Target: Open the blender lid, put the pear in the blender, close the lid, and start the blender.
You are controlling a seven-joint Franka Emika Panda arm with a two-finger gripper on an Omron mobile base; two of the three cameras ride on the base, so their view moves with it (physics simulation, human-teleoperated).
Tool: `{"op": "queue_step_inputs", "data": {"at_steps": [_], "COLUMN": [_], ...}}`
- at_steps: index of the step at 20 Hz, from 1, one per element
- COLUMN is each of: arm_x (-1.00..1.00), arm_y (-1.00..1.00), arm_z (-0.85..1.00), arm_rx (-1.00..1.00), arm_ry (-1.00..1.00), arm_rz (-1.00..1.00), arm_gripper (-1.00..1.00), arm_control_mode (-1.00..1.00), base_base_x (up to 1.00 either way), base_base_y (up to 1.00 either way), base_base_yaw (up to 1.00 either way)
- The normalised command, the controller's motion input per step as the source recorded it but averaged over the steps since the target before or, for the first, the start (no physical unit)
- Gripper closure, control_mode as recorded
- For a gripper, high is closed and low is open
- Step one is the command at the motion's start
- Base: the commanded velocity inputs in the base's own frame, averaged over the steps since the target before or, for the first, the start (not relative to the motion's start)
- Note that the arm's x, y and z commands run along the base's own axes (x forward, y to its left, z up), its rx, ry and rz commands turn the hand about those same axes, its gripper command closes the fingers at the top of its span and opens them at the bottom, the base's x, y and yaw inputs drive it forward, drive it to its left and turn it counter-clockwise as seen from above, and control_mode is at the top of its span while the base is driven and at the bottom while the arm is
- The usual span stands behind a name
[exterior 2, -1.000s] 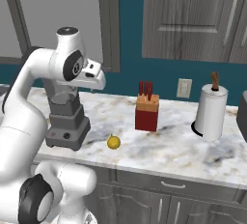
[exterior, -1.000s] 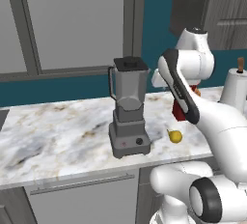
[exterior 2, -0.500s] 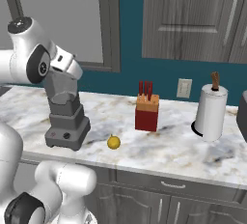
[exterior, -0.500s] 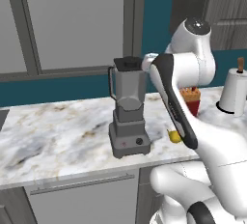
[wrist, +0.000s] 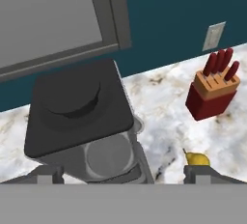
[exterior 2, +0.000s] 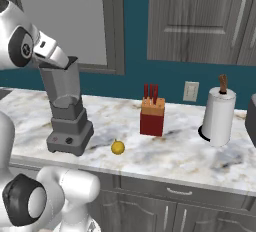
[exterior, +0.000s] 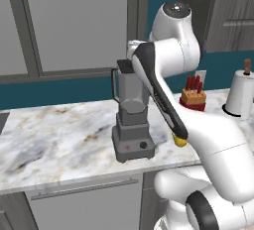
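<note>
Setting: a rendered kitchen is showing grey cabinet doors and a teal wall above a marbled counter [exterior 2: 165, 146].
Counter: it is carrying the blender [exterior 2: 66, 110], the pear [exterior 2: 118, 147], a red knife block [exterior 2: 152, 117] and a paper towel roll [exterior 2: 218, 116]; a wall socket [exterior 2: 190, 91] is sitting on the wall behind the knife block.
Blender: it is standing upright near the counter's front edge, its grey base showing a red button and a black knob at the front, its jar handle pointing to the left in the left base view.
Blender lid: the blender lid [wrist: 77, 107] is sitting flat and square on the jar's rim, closing the jar; the hand view is looking down on it from above.
Pear: it is lying on the counter near the front edge, between the blender and the knife block, apart from both; in the left base view the arm is covering the top part of it.
End effector: the end effector [wrist: 124, 174] is hovering over the blender top, its two fingertips [wrist: 202, 172] standing wide apart, not yet lined up on either side of the lid, gripping nothing.
Arm: it is reaching in from the side, with the wrist level with the jar's rim in the right base view.
</note>
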Motion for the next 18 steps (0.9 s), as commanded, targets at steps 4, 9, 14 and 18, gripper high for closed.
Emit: {"op": "queue_step_inputs", "data": {"at_steps": [4,9,14,18], "arm_x": [0.44,0.43,0.33,0.28], "arm_y": [0.26,0.15,0.0,0.0], "arm_z": [-0.09,-0.05,-0.11,-0.12], "arm_rx": [-0.05,0.0,0.0,0.0], "arm_ry": [0.09,0.04,0.05,0.05], "arm_rz": [0.0,0.1,0.16,0.13], "arm_gripper": [-1.0,-1.0,-1.0,-1.0], "arm_control_mode": [-1.0,-1.0,-1.0,-1.0], "base_base_x": [0.0,0.0,0.0,0.0], "base_base_y": [0.0,0.0,0.0,0.0], "base_base_yaw": [0.0,0.0,0.0,0.0]}}
